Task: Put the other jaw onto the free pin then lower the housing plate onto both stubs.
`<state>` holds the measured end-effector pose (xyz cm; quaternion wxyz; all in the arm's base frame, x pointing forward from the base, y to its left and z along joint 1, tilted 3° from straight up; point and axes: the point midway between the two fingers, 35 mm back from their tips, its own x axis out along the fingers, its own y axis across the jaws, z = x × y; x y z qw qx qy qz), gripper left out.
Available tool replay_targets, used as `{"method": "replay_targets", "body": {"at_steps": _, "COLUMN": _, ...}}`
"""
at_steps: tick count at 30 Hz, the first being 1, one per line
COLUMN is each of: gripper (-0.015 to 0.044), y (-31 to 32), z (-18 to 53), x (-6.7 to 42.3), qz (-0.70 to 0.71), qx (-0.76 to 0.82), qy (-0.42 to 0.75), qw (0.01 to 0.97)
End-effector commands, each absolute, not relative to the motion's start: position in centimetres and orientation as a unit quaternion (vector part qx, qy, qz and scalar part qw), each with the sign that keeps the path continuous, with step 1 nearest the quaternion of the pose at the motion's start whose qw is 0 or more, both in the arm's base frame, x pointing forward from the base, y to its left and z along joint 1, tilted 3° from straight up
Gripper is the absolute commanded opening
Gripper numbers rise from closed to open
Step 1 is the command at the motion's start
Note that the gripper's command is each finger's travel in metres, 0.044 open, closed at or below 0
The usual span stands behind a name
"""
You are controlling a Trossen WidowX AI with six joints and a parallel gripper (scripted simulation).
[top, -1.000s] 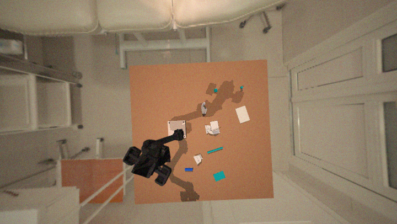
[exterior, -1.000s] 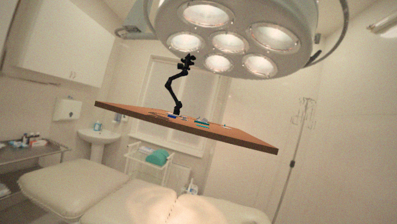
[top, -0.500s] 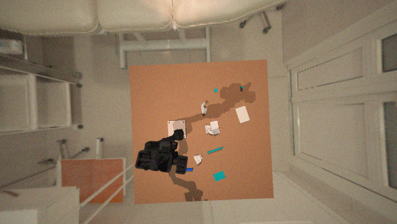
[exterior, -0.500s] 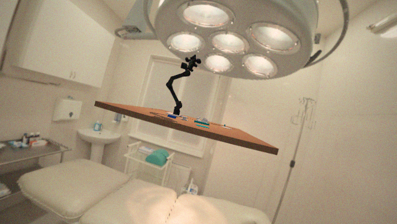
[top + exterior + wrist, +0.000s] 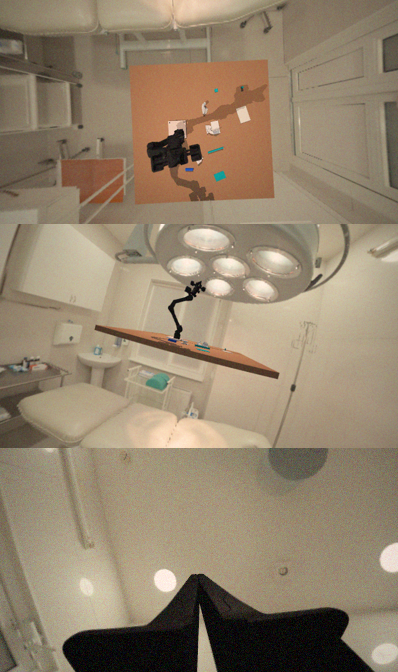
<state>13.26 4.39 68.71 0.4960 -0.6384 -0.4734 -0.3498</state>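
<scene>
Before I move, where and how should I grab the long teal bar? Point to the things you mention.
I'd grip the long teal bar (image 5: pixel 215 150) at its middle, coming from above with one finger along each long side. It lies flat and narrow, slightly angled in the top view, so the gripper should turn to match. The fingers are shut and need opening first.
</scene>
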Motion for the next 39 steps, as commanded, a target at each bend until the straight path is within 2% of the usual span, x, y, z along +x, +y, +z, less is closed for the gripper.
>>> {"method": "replay_targets", "body": {"at_steps": 1, "gripper": 0.0, "y": 4.7, "z": 68.2, "x": 15.2, "qz": -0.314, "qx": -0.628, "qy": -0.473, "qw": 0.532}}
{"method": "replay_targets", "body": {"at_steps": 26, "gripper": 0.0, "y": 7.6, "z": 63.2, "x": 26.3, "qz": -0.102, "qx": -0.537, "qy": -0.428, "qw": 0.72}}
{"method": "replay_targets", "body": {"at_steps": 39, "gripper": 0.0, "y": 10.6, "z": 59.1, "x": 30.8, "qz": -0.02, "qx": -0.537, "qy": -0.382, "qw": 0.752}}
